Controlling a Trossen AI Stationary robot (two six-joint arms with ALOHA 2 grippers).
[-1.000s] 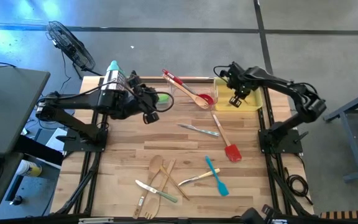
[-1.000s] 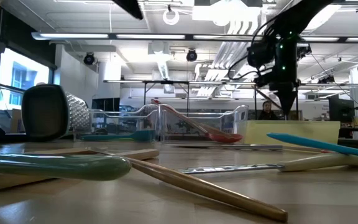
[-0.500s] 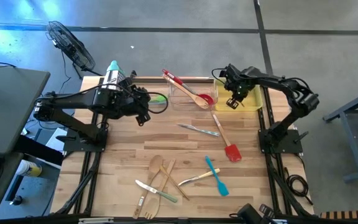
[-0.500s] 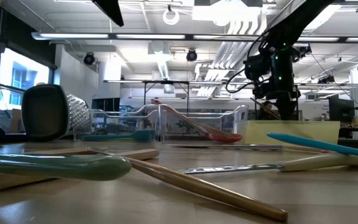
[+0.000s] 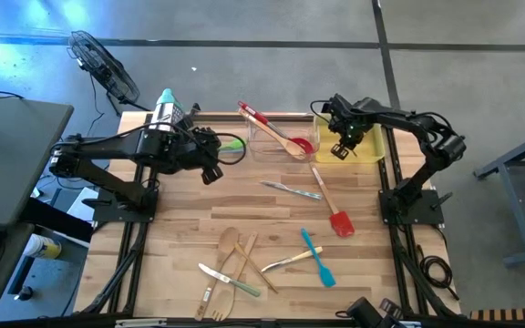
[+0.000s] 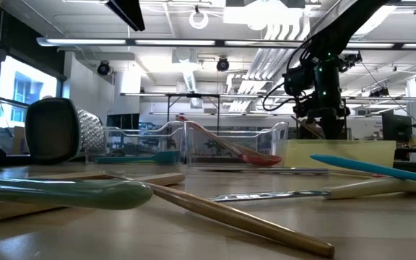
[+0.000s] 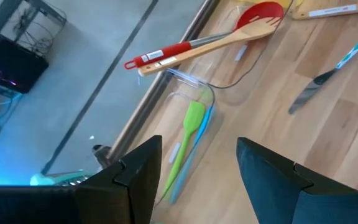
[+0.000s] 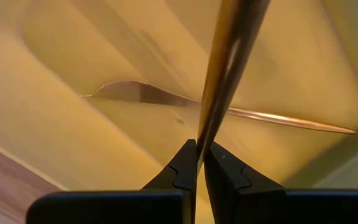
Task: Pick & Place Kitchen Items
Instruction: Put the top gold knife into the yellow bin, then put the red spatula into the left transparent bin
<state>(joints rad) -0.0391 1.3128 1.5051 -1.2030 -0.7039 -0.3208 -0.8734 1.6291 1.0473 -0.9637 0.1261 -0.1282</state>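
Right hand (image 8: 199, 163) pinching utensil (image 8: 225, 68)

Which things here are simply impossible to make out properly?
- The slim item in the right end effector: the right wrist view's top edge cuts it off, so its kind is unclear.
- Yellow tray: in the low view its wall hides what lies inside.
- Green spatula: in the left wrist view, the left end effector covers its handle end.
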